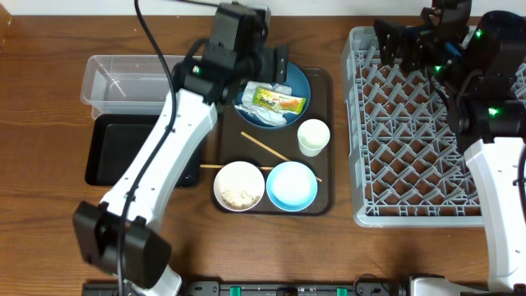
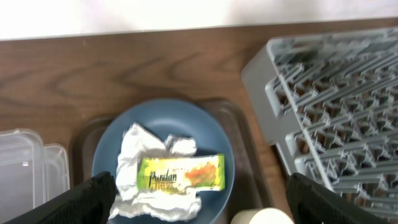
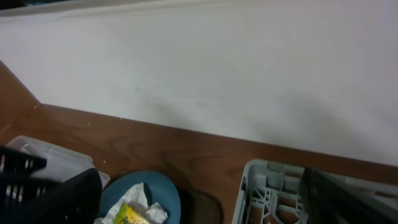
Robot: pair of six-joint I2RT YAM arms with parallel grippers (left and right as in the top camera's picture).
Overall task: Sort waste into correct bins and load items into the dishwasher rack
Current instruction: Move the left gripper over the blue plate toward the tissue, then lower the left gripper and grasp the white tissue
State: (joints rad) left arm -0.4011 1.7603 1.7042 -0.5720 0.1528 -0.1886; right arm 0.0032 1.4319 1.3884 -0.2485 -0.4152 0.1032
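Note:
The dark blue dish sits at the back of a brown serving tray. On it lie crumpled white tissue and the yellow-green snack wrapper. My left gripper hovers open above the dish. In the left wrist view its fingers straddle the wrapper and tissue without touching them. The white cup, the white bowl with rice, the light blue bowl and two chopsticks lie on the tray. My right gripper is open and empty over the back left corner of the grey rack.
The brown serving tray lies between the bins and the rack. The clear tub stands at the back left, with the black tray in front of it. My left arm crosses over the black tray's right side.

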